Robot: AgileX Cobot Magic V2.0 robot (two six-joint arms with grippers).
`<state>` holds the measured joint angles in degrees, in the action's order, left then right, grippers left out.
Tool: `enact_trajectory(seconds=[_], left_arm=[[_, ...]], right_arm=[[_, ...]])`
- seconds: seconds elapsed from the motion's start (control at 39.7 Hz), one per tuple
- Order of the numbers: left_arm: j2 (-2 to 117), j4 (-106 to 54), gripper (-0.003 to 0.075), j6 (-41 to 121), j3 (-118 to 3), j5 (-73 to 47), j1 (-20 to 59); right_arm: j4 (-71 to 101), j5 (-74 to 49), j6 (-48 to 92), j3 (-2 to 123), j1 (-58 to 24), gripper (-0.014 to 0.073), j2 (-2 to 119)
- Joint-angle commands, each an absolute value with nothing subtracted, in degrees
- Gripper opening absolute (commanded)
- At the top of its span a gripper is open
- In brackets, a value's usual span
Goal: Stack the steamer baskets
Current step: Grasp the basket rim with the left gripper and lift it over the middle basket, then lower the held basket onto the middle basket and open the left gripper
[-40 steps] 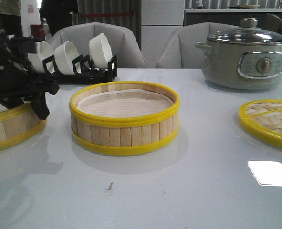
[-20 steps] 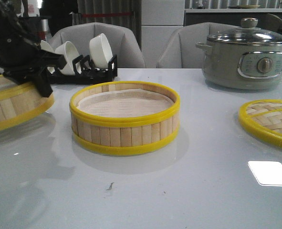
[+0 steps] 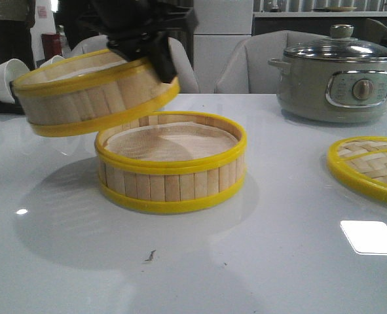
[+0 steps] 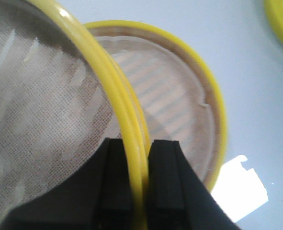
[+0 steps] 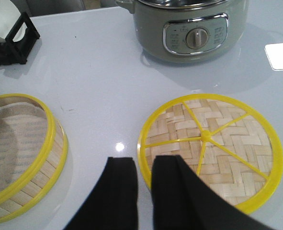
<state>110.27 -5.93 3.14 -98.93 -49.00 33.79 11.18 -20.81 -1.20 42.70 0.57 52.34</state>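
Observation:
My left gripper (image 3: 155, 60) is shut on the right-hand wall of one steamer basket (image 3: 92, 95) and holds it tilted in the air, over the left part of the second steamer basket (image 3: 170, 173), which stands on the table. In the left wrist view the fingers (image 4: 167, 158) clamp the held basket's yellow rim (image 4: 110, 96), with the lower basket's pale liner (image 4: 170, 100) beyond it. My right gripper (image 5: 143, 165) is empty, its jaws a narrow gap apart, above the table beside the lower basket (image 5: 21, 153). It does not show in the front view.
A flat woven lid (image 3: 370, 167) with a yellow rim lies at the right, under my right gripper (image 5: 213, 143). A grey electric pot (image 3: 337, 78) stands at the back right. A black rack with white bowls (image 3: 10, 78) stands at the back left.
My left gripper has lifted the basket from the table at the far left, up and to the right, until it hangs tilted over the second basket.

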Motion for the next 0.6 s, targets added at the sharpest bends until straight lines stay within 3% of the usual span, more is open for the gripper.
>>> enact_trajectory(seconds=[0.0,0.23,0.58], left_arm=[[106.64,-5.99,0.0085,3.04,-101.33,-45.93,37.64],[106.75,-5.99,0.0085,3.04,-101.33,-43.39,42.85],[109.86,-6.43,0.0085,3.04,-101.33,-43.58,43.31]], right_arm=[[11.2,-16.05,-0.84,44.88,0.68,0.0241,51.95],[11.2,-16.34,-0.84,44.82,0.68,0.0241,51.95],[11.2,-16.34,-0.84,44.82,0.68,0.0241,51.95]])
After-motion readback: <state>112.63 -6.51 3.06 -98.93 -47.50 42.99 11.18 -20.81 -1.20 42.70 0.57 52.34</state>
